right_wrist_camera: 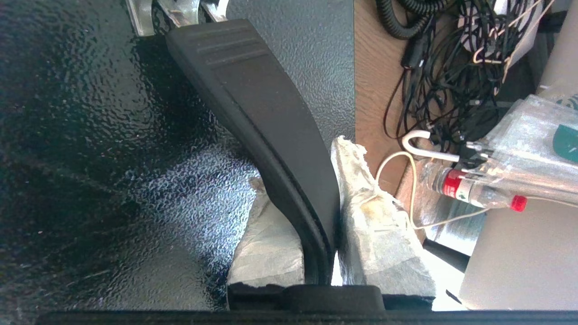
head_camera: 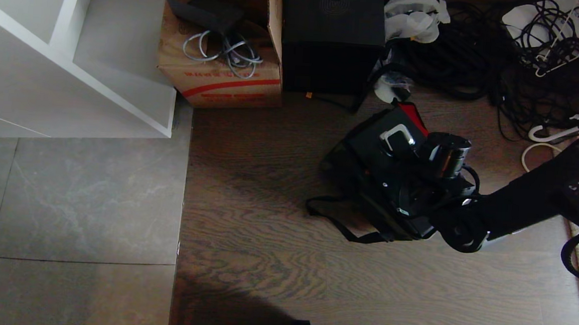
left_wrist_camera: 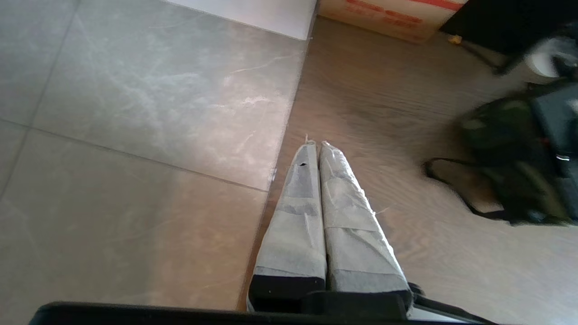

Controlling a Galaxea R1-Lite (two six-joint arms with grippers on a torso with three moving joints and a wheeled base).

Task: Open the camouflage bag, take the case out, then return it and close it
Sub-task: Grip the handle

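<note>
The camouflage bag lies open on the wooden floor, with red lining showing at its far edge and its black strap trailing toward me. The black case sits in the bag, one silver bracket visible. My right arm reaches over it from the right. In the right wrist view, my right gripper is shut on the case's black handle bar above the textured lid. My left gripper is shut and empty, hovering over the floor well left of the bag.
A brown carton and a tall black box stand behind the bag. A white shelf unit fills the far left. Tangled cables, a white hanger and a plastic bottle crowd the right side.
</note>
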